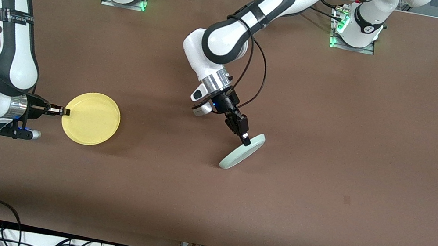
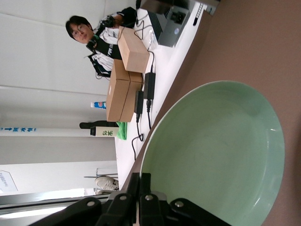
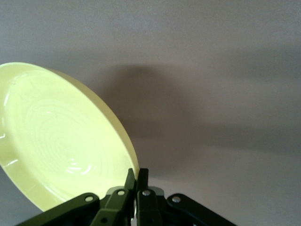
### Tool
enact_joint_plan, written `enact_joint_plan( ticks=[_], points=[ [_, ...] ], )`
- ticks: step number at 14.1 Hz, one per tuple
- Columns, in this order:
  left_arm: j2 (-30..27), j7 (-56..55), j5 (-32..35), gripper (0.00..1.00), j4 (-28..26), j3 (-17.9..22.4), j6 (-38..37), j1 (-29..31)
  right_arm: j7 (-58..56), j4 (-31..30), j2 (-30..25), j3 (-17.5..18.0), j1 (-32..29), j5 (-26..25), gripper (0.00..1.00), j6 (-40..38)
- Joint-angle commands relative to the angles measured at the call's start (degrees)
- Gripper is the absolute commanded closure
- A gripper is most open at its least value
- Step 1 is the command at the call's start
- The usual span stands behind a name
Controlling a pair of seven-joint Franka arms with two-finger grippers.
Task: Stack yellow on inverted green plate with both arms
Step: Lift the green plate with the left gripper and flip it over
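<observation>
Two rim pinches: left gripper [image 1: 245, 138] tilting green plate [image 1: 242, 152] steeply, right gripper [image 1: 64, 111] lifting yellow plate [image 1: 91, 118]; risking slipping from thin fingers, dropping onto tabletop [image 1: 321, 202]

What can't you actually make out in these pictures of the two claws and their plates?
- Green plate: its underside is hidden in the left wrist view; the front view shows it only tilted, edge-on.
- Left claw, shut on its rim: cut off by the picture edge.
- Yellow plate: cut off in the right wrist view.
- Right claw: fingertips too small in the front view.
</observation>
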Motion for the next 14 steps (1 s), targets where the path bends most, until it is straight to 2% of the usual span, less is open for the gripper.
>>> enact_joint_plan(
  ticks=[1,3,5,8,9,10,11,14],
  points=[
    [6.51,-2.19,1.41,1.0,7.93,3.64,-1.08,-4.1,0.72,-0.07,-0.76,0.24,0.05,-0.99,1.0,-0.83],
    [8.72,-3.16,1.59,1.0,8.92,5.32,-0.73,-5.51,0.81,-0.25,-0.41,0.24,-0.12,-0.99,1.0,-0.83],
    [9.95,-5.87,4.39,1.0,8.92,5.5,-0.81,-6.92,0.81,-0.16,-0.49,0.24,-0.04,-0.91,1.0,-0.83],
    [10.58,-8.08,4.31,1.0,8.4,5.41,-0.9,-8.33,0.81,-0.07,-1.54,0.42,0.05,-0.56,1.0,-1.44],
    [10.58,-7.74,4.31,0.78,8.13,5.41,-1.16,-9.29,0.9,-0.07,-2.33,0.5,0.05,-0.55,1.0,-2.67],
    [10.49,-7.91,4.14,0.15,7.35,5.41,-1.43,-9.91,0.9,-0.07,-2.78,0.59,0.14,-0.47,1.0,-3.63],
    [10.23,-8.17,3.61,0.0,6.56,5.32,-2.04,-10.35,1.07,-0.07,-2.78,0.59,0.14,-0.73,1.0,-3.64],
    [10.14,-10.61,-2.16,0.0,6.64,5.24,-5.02,-13.59,3.36,-0.16,-2.78,0.68,0.23,-1.08,1.0,-3.82]
  ],
)
